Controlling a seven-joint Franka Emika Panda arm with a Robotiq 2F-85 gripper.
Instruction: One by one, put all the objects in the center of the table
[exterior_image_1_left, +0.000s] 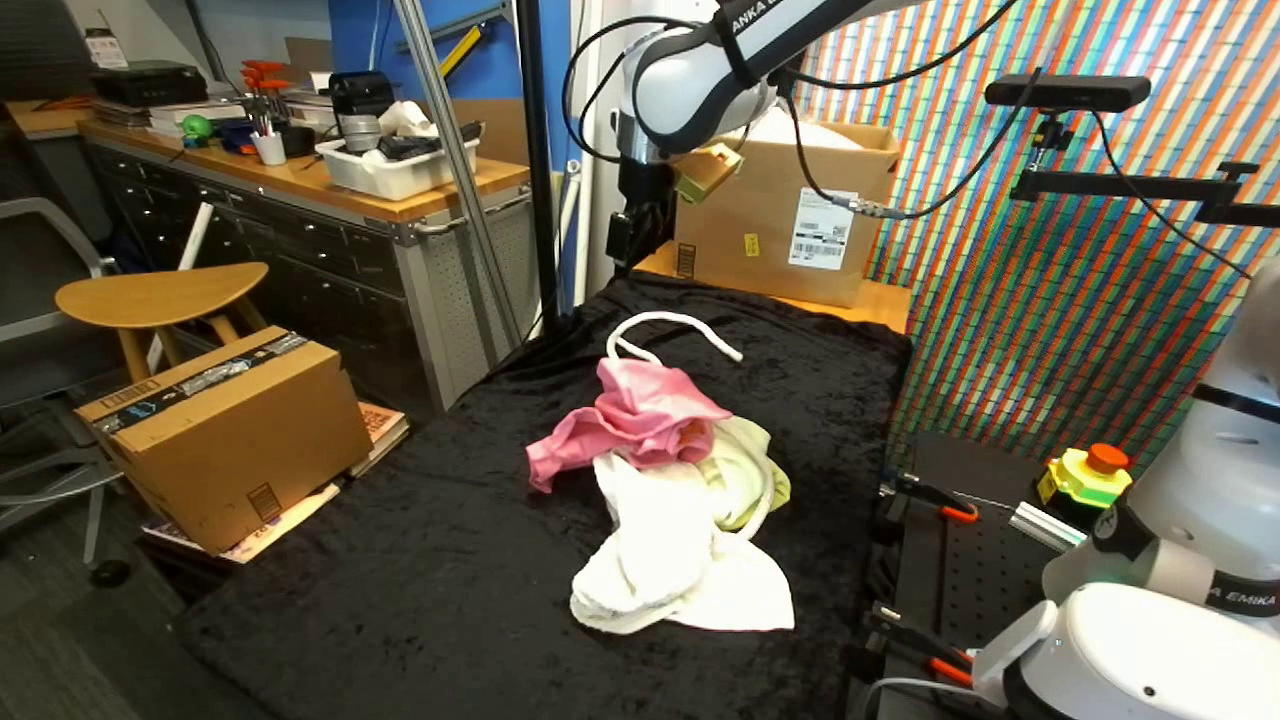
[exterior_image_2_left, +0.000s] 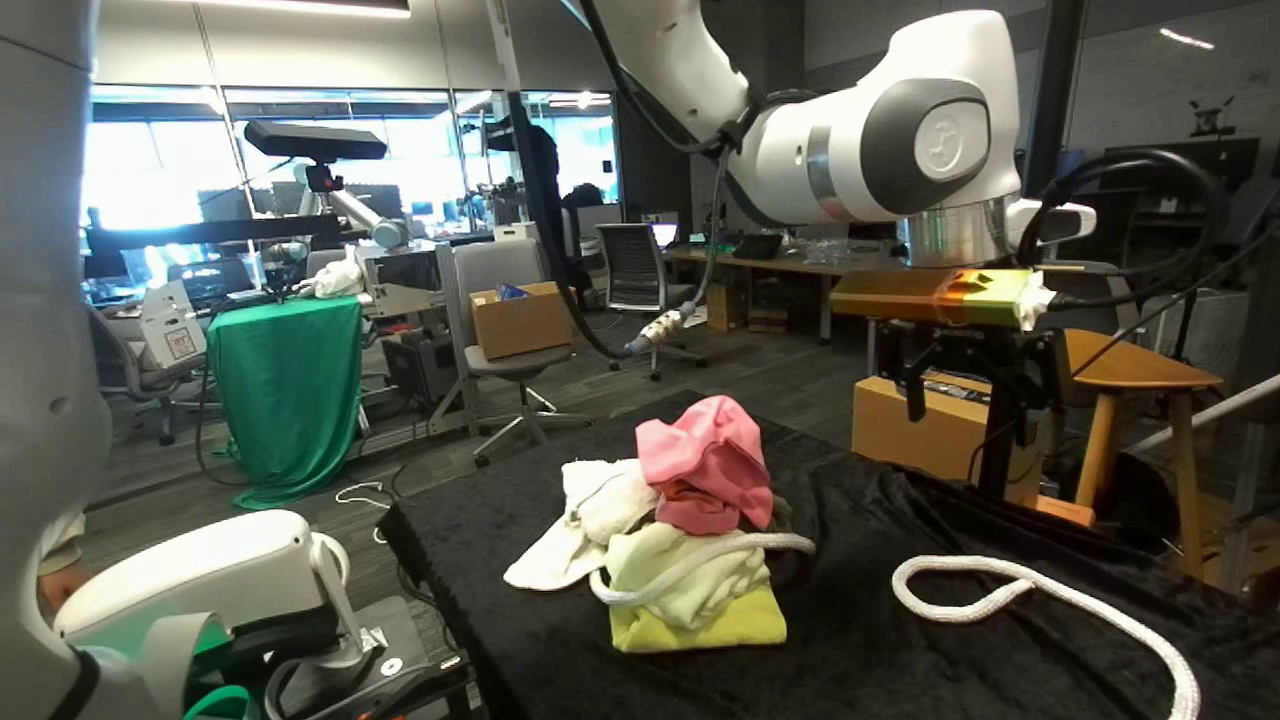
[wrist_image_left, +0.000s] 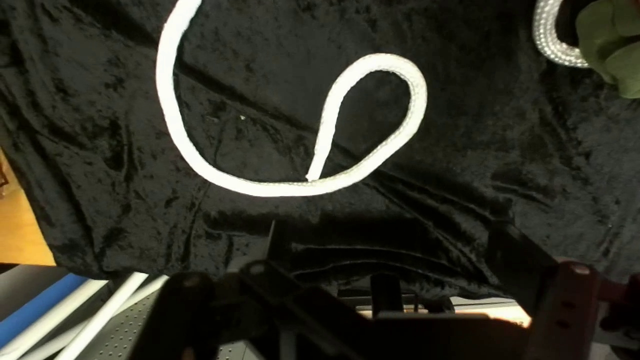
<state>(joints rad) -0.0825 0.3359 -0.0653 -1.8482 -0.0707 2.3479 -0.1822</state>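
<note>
On the L of the black-draped desk (exterior_image_2_left: 850, 640), from my spot: white cloth (exterior_image_2_left: 605, 500), limp against its neighbours. Next comes pale green cloth (exterior_image_2_left: 700, 595), stronger yellow-green on its near side (one cloth or two, can't tell), w/ a white rope (exterior_image_2_left: 770, 541) lying across it and pink cloth (exterior_image_2_left: 700, 450) crumpled on top. That lot sits approx mid-desk, so I'd count it as gathered. The cloths look soft & light, nothing fragile; any raised fold would do for a pinch.

Further R, apart from them all, lies the loose rope (wrist_image_left: 272, 189), prob. the one yet to come in. It curls into a loop, its tip touching its own length. Looks braided, light, bendy, hard to damage; shouldn't be slippery, but it'll sag & trail from wherever it's held. Best hold, I'd say: across its width, approx mid-length, so neither tail drags much. Pinch too deep & you'd nip the velvety cover (wrist_image_left: 275, 115) as well.

The gripper (exterior_image_2_left: 968, 422) hangs above the desk's far-R edge, past the rope, fingers spread wide w/ nothing btwn them.
</note>
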